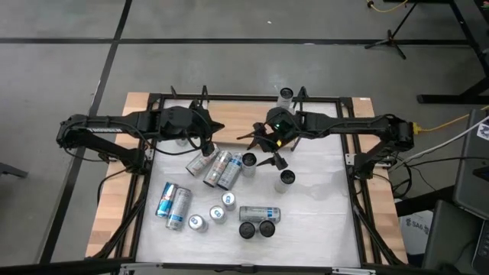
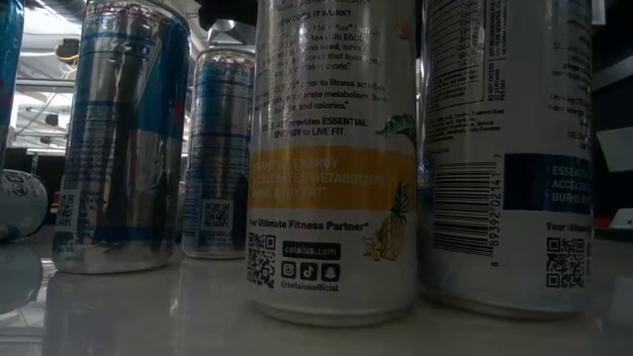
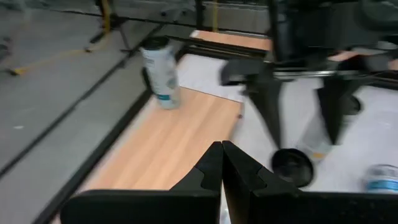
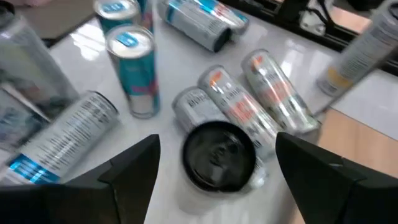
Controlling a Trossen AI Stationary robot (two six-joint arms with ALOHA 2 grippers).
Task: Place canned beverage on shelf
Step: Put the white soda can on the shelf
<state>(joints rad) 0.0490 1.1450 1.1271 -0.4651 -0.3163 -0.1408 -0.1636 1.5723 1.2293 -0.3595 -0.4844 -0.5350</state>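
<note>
White tabletop point(image 1: 321, 206) ringed by a black metal frame point(image 1: 252, 97). Beyond its far edge, grey floor point(image 1: 229, 19) crossed by dark lines point(image 1: 229, 42), tripod stand point(image 1: 391, 38) well apart. Off its right side, a yellow cable point(image 1: 439, 126).

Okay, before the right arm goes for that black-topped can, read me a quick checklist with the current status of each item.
1. Right gripper open: ok, fingers spread wide.
2. Black-topped can centred between its fingers: ok.
3. Can upright: ok, the top faces the wrist camera.
4. Room around the can: not ok, lying cans sit right against it.
5. Free spot on the shelf: ok, bare wood beside one standing can.
6. Left gripper out of the way: cannot tell; it is shut, over the shelf.
</note>
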